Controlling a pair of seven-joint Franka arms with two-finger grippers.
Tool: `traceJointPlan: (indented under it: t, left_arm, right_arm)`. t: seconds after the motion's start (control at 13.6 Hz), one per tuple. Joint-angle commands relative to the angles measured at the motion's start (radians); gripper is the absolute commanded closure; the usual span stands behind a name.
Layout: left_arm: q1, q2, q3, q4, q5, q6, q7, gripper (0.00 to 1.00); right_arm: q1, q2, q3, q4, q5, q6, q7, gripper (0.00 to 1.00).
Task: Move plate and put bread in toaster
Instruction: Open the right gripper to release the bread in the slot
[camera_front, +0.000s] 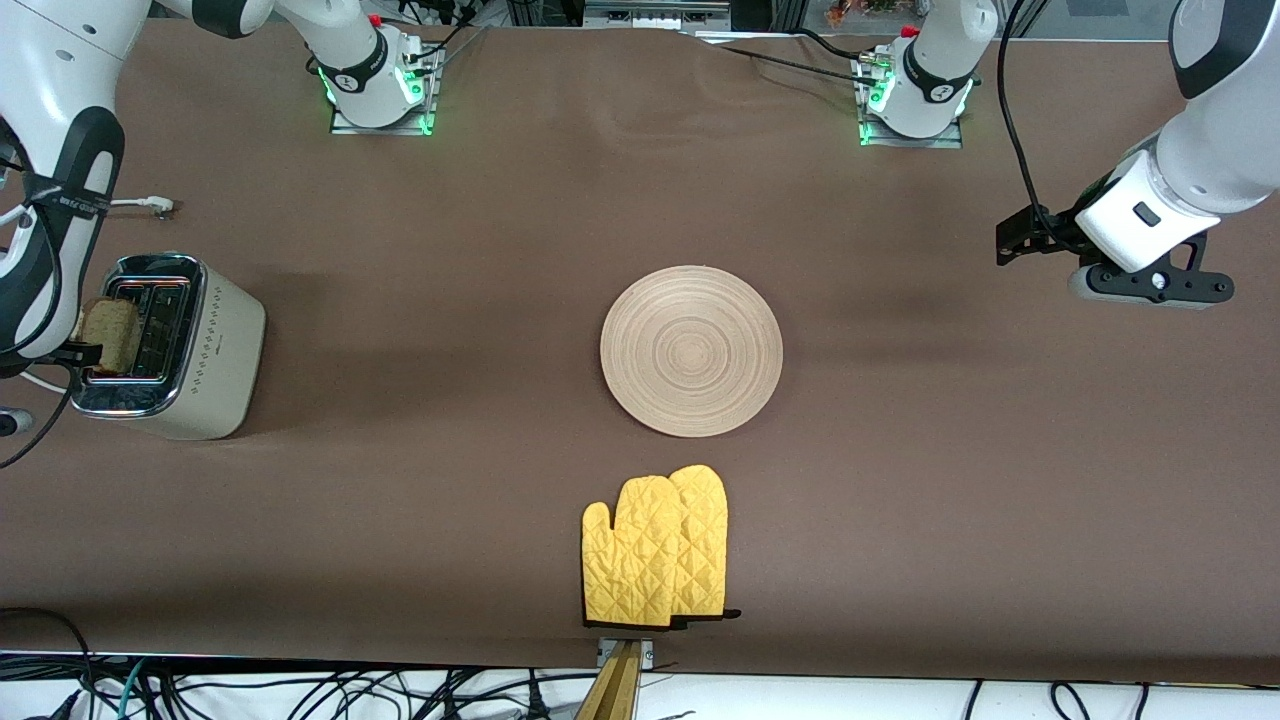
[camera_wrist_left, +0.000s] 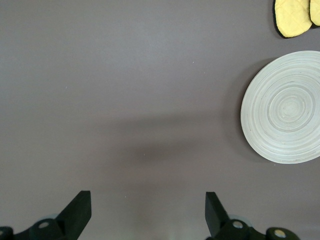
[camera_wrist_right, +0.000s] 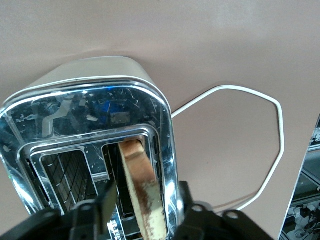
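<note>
The cream toaster (camera_front: 215, 350) with a chrome top stands at the right arm's end of the table. The brown bread slice (camera_front: 112, 333) stands upright in one slot and sticks out above the top. My right gripper (camera_front: 85, 350) is over that slot. In the right wrist view its fingers (camera_wrist_right: 106, 200) stand apart on either side of the bread (camera_wrist_right: 142, 185), open, above the toaster (camera_wrist_right: 90, 100). The round wooden plate (camera_front: 691, 350) lies flat mid-table, empty. My left gripper (camera_front: 1150, 285) hangs open and empty over bare table at the left arm's end; its wrist view shows the gripper (camera_wrist_left: 147, 210) and the plate (camera_wrist_left: 285, 127).
A pair of yellow oven mitts (camera_front: 655, 550) lies nearer the front camera than the plate, by the table edge, also in the left wrist view (camera_wrist_left: 292, 17). The toaster's white cord (camera_wrist_right: 270, 150) loops on the table beside the toaster.
</note>
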Motion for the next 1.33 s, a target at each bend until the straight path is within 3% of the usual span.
traceJointPlan:
  t: [0.0,0.15,1.03,1.11,1.25]
  left_arm:
    - [0.002,-0.002,0.002,0.008,-0.015,-0.015,0.019,0.00]
    - [0.002,-0.002,0.000,0.008,-0.015,-0.015,0.018,0.00]
    - [0.002,-0.002,0.000,0.008,-0.015,-0.013,0.019,0.00]
    - [0.002,-0.002,0.000,0.008,-0.013,-0.013,0.018,0.00]
    - [0.002,-0.002,0.000,0.008,-0.013,-0.013,0.018,0.00]
  right_arm:
    - [0.001,-0.018,-0.005,0.012,0.013,-0.008,-0.036,0.24]
    - [0.007,-0.044,-0.007,0.017,0.013,-0.026,-0.036,0.01]
    - [0.123,-0.128,-0.001,0.132,0.016,-0.244,-0.027,0.00]
    - [0.122,-0.147,0.017,0.132,0.017,-0.244,-0.025,0.00]
    - [0.020,-0.237,0.213,0.124,-0.033,-0.235,-0.010,0.00]
